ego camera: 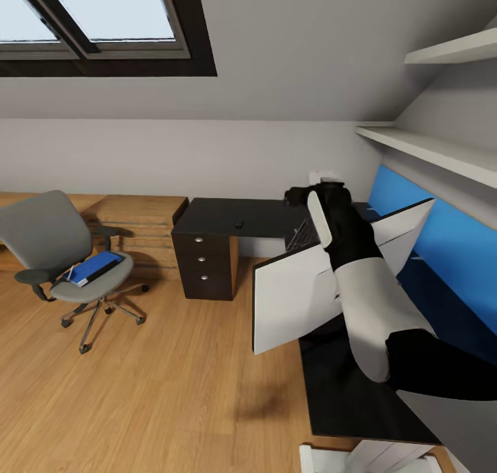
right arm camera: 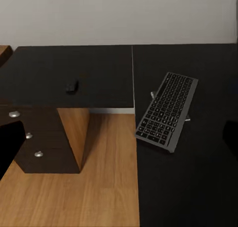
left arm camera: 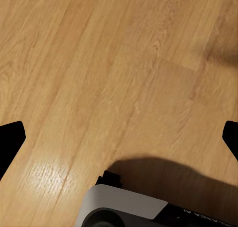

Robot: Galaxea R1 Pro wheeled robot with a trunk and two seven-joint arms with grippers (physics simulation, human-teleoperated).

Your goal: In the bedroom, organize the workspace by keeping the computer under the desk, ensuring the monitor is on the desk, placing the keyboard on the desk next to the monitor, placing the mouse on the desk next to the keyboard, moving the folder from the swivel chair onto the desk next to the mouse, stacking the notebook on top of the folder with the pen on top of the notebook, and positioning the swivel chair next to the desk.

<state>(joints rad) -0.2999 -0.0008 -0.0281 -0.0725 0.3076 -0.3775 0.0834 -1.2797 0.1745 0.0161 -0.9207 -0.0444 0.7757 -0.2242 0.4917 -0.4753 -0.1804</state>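
Note:
The black desk (ego camera: pixel 228 217) runs along the wall and turns toward me on the right. The monitor (ego camera: pixel 290 300) stands aslant on that near wing, its white back facing me. My right gripper (ego camera: pixel 304 197) hovers open above the keyboard (right arm camera: pixel 167 111), which lies askew at the desk's inner edge. The small black mouse (right arm camera: pixel 72 86) rests over the drawer unit (ego camera: pixel 203 259). At the left, the grey swivel chair (ego camera: pixel 41 238) carries the blue folder (ego camera: pixel 98 266), with a small pale notebook (ego camera: pixel 69 274) on its end. The pen is too small to tell and the computer is out of view. My left gripper (left arm camera: pixel 119 137) hangs open over the floor.
Low wooden cabinets (ego camera: pixel 138 217) line the wall behind the chair. White shelves (ego camera: pixel 428 148) and a blue wall panel (ego camera: pixel 455 245) stand above the desk's right wing. The wooden floor (ego camera: pixel 152 390) spreads between chair and desk. A white boxy shape (ego camera: pixel 359 456) sits at the bottom edge.

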